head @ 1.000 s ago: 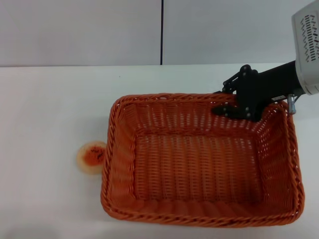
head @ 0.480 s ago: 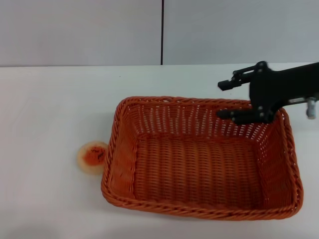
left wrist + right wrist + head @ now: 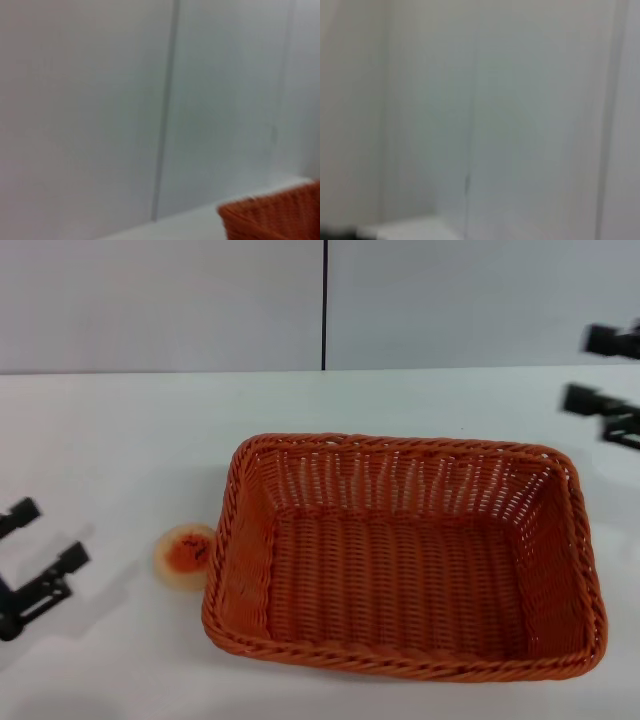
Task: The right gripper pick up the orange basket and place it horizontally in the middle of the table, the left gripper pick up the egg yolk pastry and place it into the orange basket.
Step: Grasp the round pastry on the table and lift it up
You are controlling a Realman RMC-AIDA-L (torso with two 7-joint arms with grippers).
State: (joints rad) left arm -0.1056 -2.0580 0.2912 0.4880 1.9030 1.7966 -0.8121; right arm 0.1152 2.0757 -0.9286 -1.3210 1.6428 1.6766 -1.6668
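The orange basket [image 3: 405,555] lies flat on the white table [image 3: 120,440], its long side across the middle, with nothing inside. A corner of the orange basket [image 3: 275,217] also shows in the left wrist view. The egg yolk pastry [image 3: 184,555] sits on the table just off the basket's left rim. My right gripper [image 3: 598,368] is open at the far right edge, well clear of the basket. At the left edge my left gripper [image 3: 45,535] is open, some way left of the pastry, holding nothing.
A grey wall with a dark vertical seam [image 3: 325,305] stands behind the table. Bare tabletop lies to the left of the pastry and behind the basket.
The right gripper let go of the basket's far right rim, opened and withdrew to the right edge. The basket settled flat. The left gripper has come into view at the left.
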